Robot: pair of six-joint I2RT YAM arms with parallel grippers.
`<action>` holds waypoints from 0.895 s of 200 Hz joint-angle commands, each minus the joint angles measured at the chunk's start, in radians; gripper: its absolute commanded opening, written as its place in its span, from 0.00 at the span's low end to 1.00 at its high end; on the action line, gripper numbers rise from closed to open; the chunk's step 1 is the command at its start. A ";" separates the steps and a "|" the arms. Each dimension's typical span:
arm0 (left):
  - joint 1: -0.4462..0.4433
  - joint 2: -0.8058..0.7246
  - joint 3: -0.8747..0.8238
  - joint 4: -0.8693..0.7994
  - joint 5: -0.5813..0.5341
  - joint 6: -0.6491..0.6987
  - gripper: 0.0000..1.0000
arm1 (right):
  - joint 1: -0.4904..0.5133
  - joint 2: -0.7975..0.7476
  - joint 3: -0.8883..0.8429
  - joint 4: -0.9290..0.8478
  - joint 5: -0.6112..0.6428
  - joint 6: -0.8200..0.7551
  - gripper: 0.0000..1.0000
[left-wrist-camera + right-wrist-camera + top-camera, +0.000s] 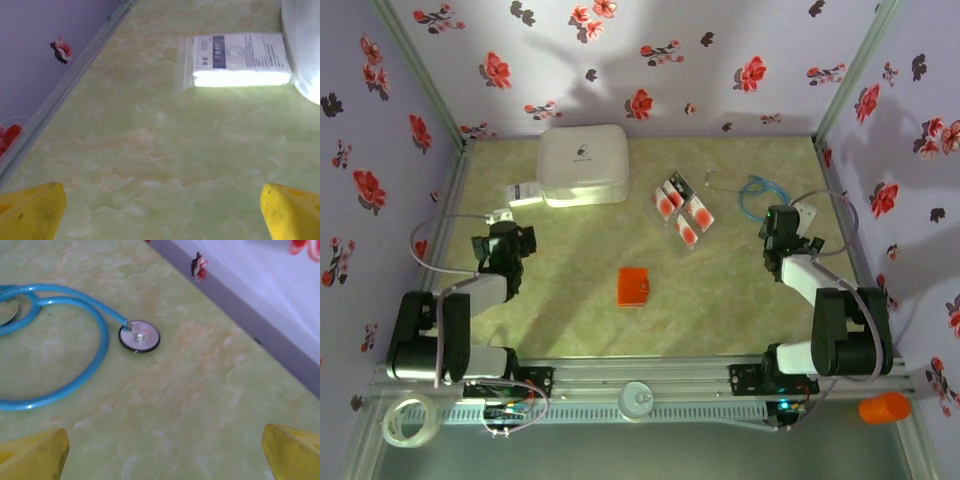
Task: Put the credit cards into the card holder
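Observation:
Several credit cards (682, 208), dark and white with red-orange blobs, lie in a loose cluster right of the table's centre. The orange-red card holder (633, 286) lies shut and flat near the middle, in front of the cards. My left gripper (500, 222) hovers at the table's left side, well away from both; its yellow fingertips (32, 212) stand wide apart over bare table. My right gripper (792, 217) sits at the right side, east of the cards; its yellow fingertips (35, 457) are also spread wide with nothing between them.
A big white rounded case (582, 165) stands at the back left, with a white labelled packet (240, 60) beside it. A blue stethoscope (55, 345) lies at the back right near my right gripper. An orange cylinder (883, 408) and a tape roll (408, 420) sit off the table's front.

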 commanded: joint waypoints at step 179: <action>0.084 0.174 -0.020 0.374 0.243 0.072 1.00 | -0.008 0.193 -0.157 0.675 -0.324 -0.185 0.99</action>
